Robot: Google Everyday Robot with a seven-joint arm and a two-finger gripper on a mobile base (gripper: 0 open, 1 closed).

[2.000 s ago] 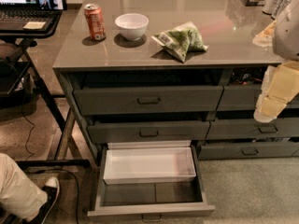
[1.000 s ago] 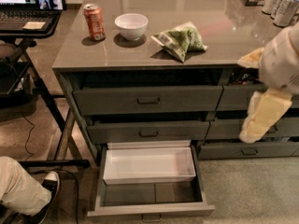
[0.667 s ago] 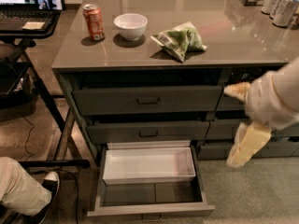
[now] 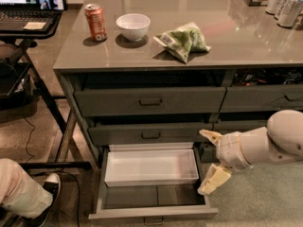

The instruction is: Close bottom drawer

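The cream two-finger gripper, spread wide and empty, hangs at four o'clock beside the right wall of the wide dark-grey bottom drawer, open at six o'clock with its white rectangular tray, so I'd fear its lower finger snagging inside instead of pushing the front.
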